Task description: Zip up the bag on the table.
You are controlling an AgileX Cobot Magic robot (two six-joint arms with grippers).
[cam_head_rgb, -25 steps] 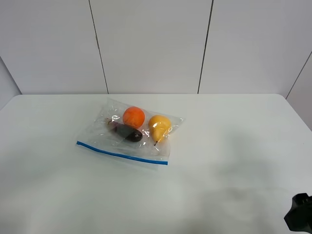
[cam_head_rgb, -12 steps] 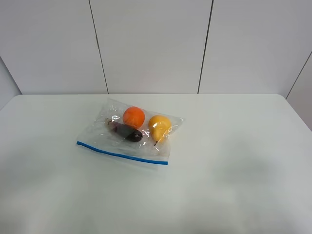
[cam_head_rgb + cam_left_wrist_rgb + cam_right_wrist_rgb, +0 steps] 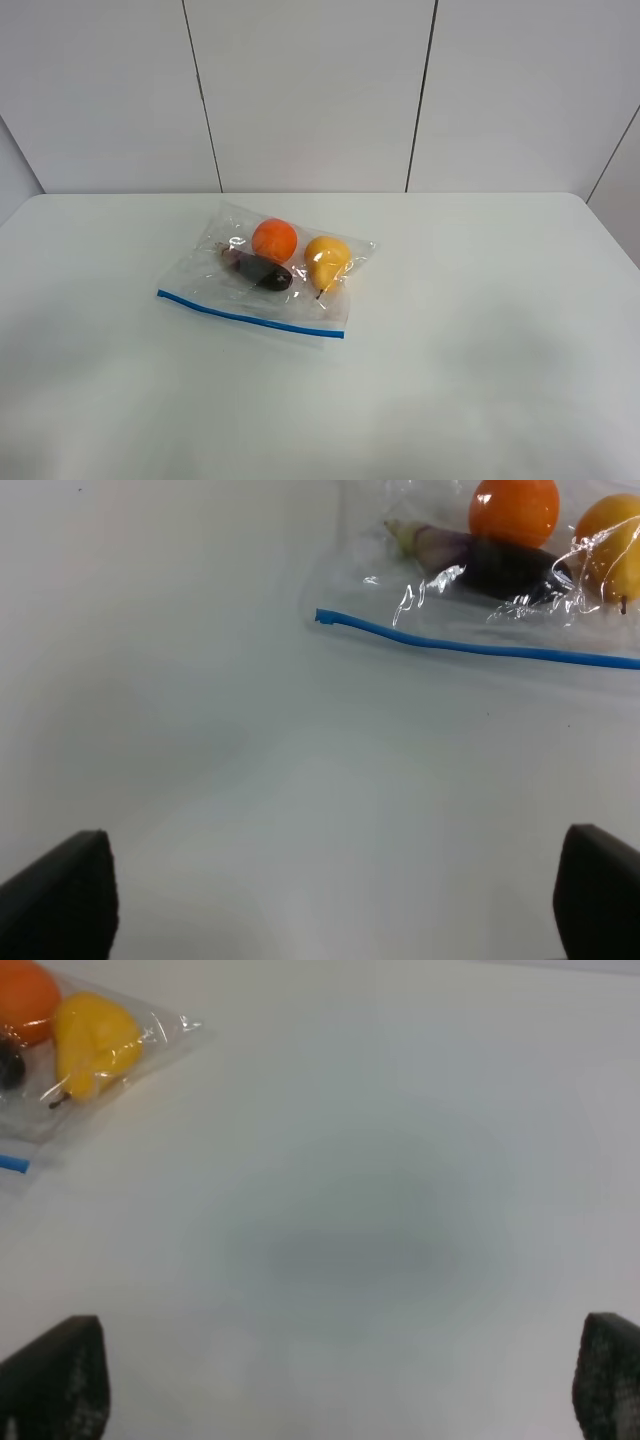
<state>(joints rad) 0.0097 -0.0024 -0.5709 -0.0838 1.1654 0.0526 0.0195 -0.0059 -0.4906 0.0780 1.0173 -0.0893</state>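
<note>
I read no writing on the bag (image 3: 262, 275); it lies on the white table (image 3: 480, 340). Both grippers, left gripper (image 3: 330, 905) and right gripper (image 3: 340, 1385), gape wide, holding nothing.

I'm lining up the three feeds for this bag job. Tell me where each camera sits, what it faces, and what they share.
Exterior high: mounted above, looking down at the table and the bag; no part of the robot shows.
Left wrist: low over the table, facing the bag's blue zipper strip; the left gripper spread wide.
Right wrist: low over bare table, the pear at the edge; the right gripper spread wide.
All three share the bag with the pear.
</note>
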